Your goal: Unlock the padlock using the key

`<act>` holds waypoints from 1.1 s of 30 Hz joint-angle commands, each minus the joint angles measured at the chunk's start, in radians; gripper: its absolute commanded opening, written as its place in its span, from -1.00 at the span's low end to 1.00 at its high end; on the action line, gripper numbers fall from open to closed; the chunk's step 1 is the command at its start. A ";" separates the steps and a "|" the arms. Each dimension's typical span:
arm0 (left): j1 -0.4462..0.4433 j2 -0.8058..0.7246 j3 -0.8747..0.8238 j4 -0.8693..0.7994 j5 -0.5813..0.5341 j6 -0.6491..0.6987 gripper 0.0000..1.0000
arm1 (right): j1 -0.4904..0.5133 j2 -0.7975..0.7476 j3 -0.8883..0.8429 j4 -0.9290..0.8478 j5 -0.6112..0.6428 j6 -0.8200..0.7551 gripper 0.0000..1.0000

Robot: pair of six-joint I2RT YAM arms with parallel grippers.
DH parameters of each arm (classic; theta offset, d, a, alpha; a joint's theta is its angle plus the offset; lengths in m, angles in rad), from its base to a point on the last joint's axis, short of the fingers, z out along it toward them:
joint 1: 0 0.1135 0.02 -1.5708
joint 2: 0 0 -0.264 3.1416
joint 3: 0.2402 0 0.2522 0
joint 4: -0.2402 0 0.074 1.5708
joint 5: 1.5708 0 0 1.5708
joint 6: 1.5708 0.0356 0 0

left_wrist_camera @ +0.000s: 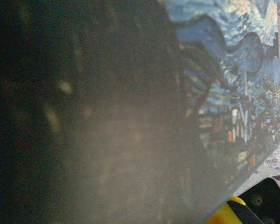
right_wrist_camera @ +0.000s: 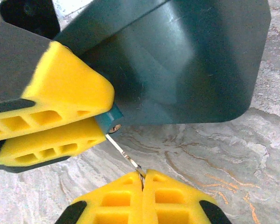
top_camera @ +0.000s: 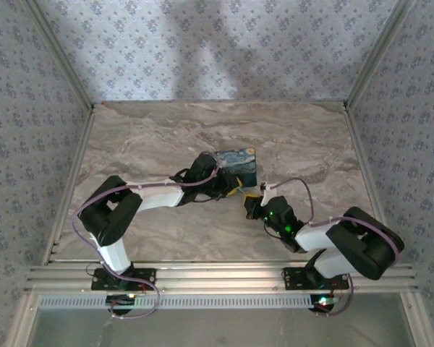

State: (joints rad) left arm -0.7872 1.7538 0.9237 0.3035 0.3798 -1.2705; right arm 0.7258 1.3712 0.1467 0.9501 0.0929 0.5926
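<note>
Item: small teal padlock [right_wrist_camera: 113, 116], clamped betw. yellow fingers of L gripper [right_wrist_camera: 104, 119], beside blue night-sky-print box [top_camera: 239, 165]; thin silver key [right_wrist_camera: 124, 153], pinched in closed R gripper [right_wrist_camera: 143, 175], tip at keyhole.

Soft even light overhead, a faint shadow on the back wall [top_camera: 202, 29]; the left wrist view is murky and blurred close against the painted box [left_wrist_camera: 233, 93]; the right wrist view is bright and mostly crisp
</note>
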 commanded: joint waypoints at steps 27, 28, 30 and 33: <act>0.016 -0.046 -0.017 -0.006 0.050 0.019 -0.73 | 0.030 0.008 0.050 -0.057 0.008 0.047 -1.00; 0.015 -0.044 -0.019 -0.004 0.051 0.019 -0.73 | 0.030 0.010 0.054 -0.057 0.008 0.048 -1.00; 0.016 -0.045 -0.019 -0.003 0.050 0.019 -0.73 | 0.030 0.011 0.061 -0.061 0.009 0.047 -1.00; 0.015 -0.044 -0.019 -0.002 0.051 0.019 -0.73 | 0.029 0.012 0.067 -0.069 0.019 0.047 -1.00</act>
State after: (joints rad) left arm -0.7761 1.7466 0.9108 0.2878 0.4080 -1.2579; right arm 0.7509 1.3754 0.1902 0.8616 0.1078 0.6468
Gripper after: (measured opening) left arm 0.190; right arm 0.066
